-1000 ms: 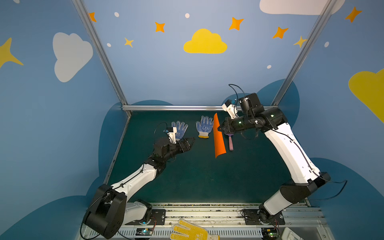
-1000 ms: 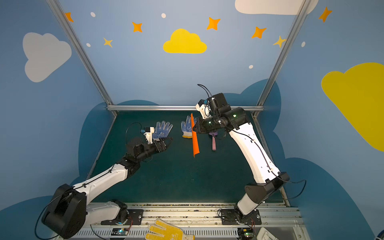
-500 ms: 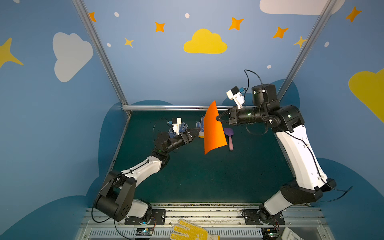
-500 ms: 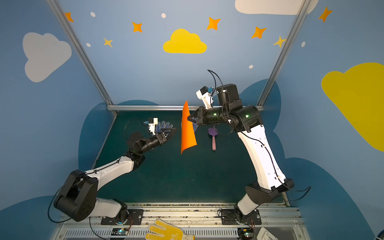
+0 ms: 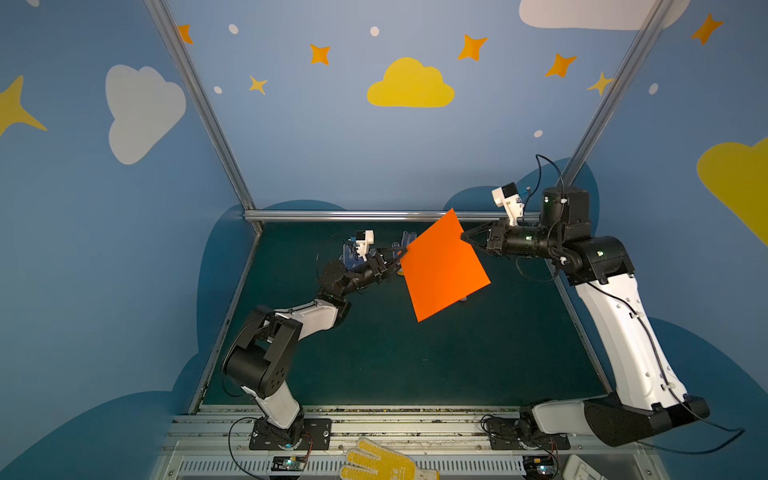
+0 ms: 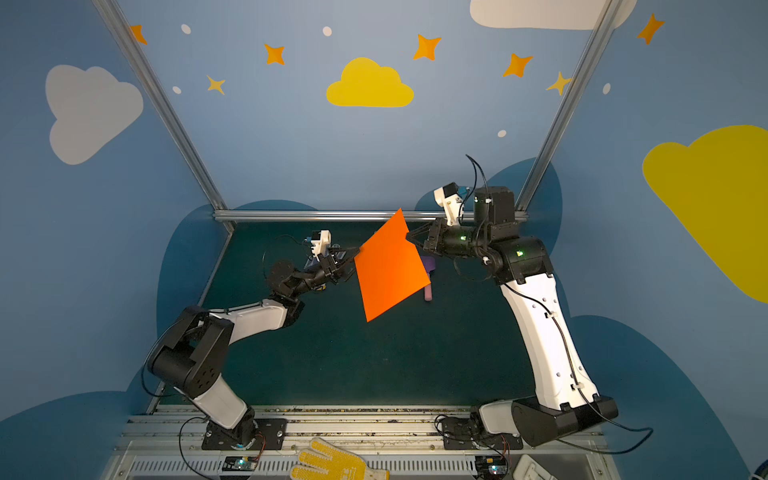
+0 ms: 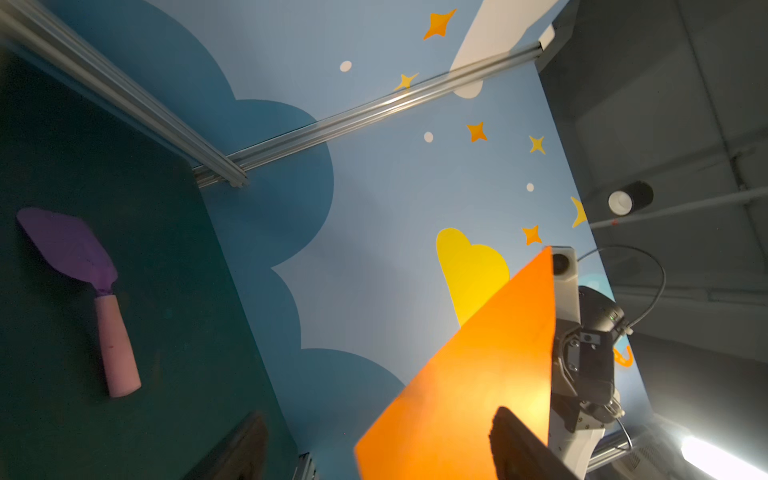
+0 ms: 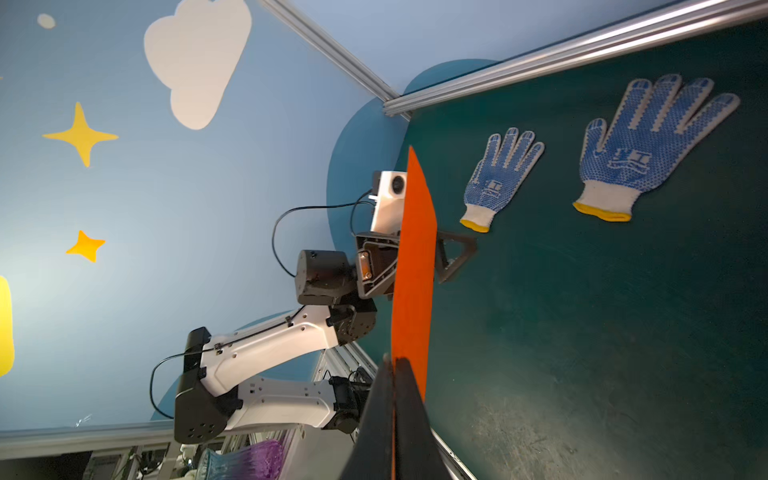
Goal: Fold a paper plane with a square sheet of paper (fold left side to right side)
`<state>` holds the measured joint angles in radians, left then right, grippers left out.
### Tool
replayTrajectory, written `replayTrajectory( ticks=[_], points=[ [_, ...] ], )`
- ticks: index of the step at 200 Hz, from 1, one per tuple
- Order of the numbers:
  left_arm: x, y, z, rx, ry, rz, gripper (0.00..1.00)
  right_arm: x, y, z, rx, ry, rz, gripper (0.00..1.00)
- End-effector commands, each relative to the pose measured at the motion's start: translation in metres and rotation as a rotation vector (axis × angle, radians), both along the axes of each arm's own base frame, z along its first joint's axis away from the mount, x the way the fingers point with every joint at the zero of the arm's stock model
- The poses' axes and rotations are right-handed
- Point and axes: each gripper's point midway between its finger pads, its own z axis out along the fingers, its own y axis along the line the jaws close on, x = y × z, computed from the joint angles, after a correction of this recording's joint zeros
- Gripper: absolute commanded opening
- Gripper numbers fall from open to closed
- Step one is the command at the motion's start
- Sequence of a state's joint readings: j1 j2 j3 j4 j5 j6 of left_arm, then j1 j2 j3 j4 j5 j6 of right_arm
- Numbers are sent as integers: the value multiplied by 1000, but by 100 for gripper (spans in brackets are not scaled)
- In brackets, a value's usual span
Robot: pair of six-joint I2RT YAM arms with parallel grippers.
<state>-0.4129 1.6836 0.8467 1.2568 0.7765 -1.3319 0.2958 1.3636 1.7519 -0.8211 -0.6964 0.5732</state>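
The square sheet of paper (image 5: 442, 270) (image 6: 388, 270) hangs flat and unfolded in the air above the green mat, tilted like a diamond in both top views. My right gripper (image 5: 463, 237) (image 6: 409, 237) (image 8: 392, 365) is shut on its upper right edge. At the sheet's left corner is my left gripper (image 5: 399, 255) (image 6: 353, 255) (image 7: 376, 424). Its jaws stand wide apart, one on each side of the sheet (image 7: 478, 374). In the right wrist view the sheet (image 8: 413, 257) shows nearly edge-on, with one left finger (image 8: 457, 253) beyond it. No paper plane is in view.
Two blue dotted gloves (image 8: 503, 174) (image 8: 648, 141) lie near the mat's back rail, behind the left gripper. A purple-and-pink toy shovel (image 7: 83, 270) (image 6: 428, 274) lies on the mat under the sheet. A yellow dotted glove (image 5: 382, 461) sits on the front rail.
The right gripper has lifted the sheet higher and swung it face-on. The left gripper has reached right to the sheet's left corner, and its jaws have narrowed a little.
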Motion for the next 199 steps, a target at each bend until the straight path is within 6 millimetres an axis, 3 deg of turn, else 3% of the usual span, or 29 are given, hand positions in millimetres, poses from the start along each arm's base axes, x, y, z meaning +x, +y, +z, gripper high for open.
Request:
replayTrajectory(
  ticks=[1,11,36,65,80,132,199],
  points=[
    [-20,-13,31,-42,-96,-86,70,6,-8,5,50,-31,-15,0],
    [-22,-18,29,-30,-95,-91,64,7,-13,2,53,-26,-30,0],
    [-22,-26,19,-7,-73,-85,63,8,-20,-3,58,-18,-49,0],
    [-24,-37,6,2,-41,-94,68,7,-24,-4,68,-16,-52,0],
    [-22,-41,-1,9,-25,-84,77,7,-24,-1,75,-19,-50,0],
    [-6,-30,-27,60,6,58,100,1,-20,21,116,-35,-30,0],
    [-5,-30,-21,45,-29,64,100,3,1,43,161,-51,8,0]
  ],
)
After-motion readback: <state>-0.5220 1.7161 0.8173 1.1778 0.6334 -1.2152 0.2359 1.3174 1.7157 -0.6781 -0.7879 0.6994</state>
